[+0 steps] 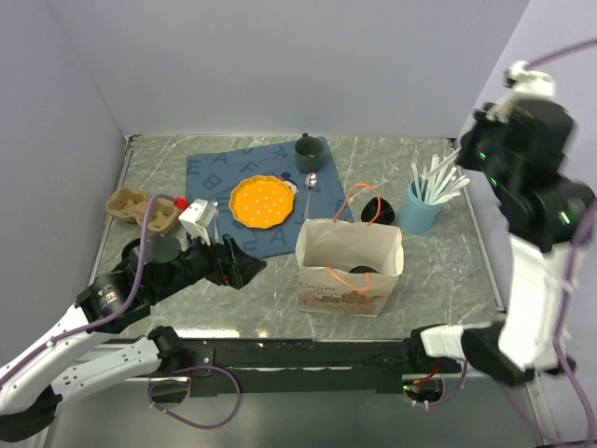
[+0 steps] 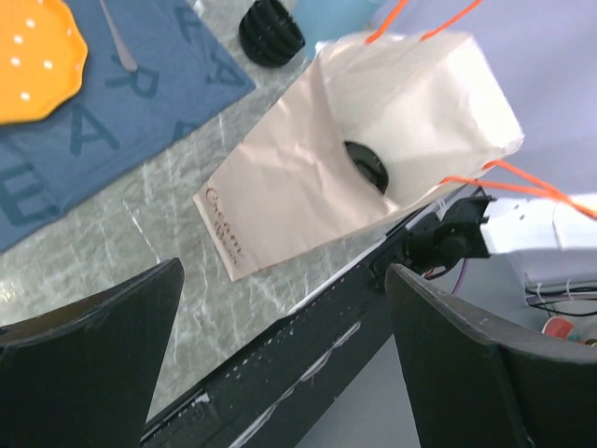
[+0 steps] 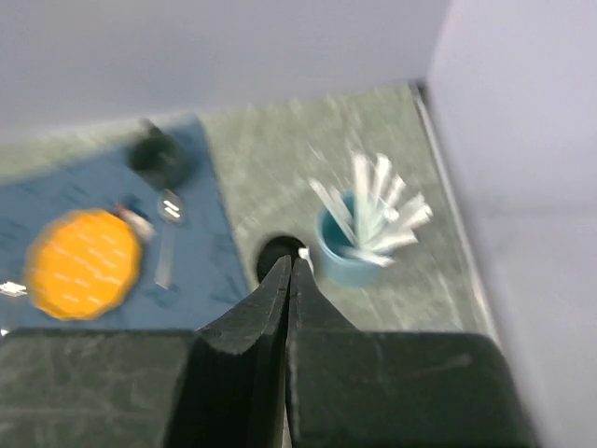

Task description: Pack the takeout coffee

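Observation:
A paper bag (image 1: 349, 265) with orange handles stands open at the table's front centre; it also shows in the left wrist view (image 2: 308, 159). A dark round thing (image 1: 362, 271) lies inside it. My left gripper (image 1: 244, 264) is raised just left of the bag, open and empty (image 2: 280, 364). My right gripper (image 1: 463, 155) is raised above a blue cup of white sticks (image 1: 422, 207), its jaws pressed together (image 3: 290, 266). One stick's end lies by the fingertips; whether it is held does not show. A black lid (image 1: 371, 207) lies behind the bag.
A cardboard cup carrier (image 1: 140, 207) sits at the left. A blue mat (image 1: 224, 173) carries an orange plate (image 1: 261, 201), a spoon (image 1: 312, 182) and a dark cup (image 1: 306, 147).

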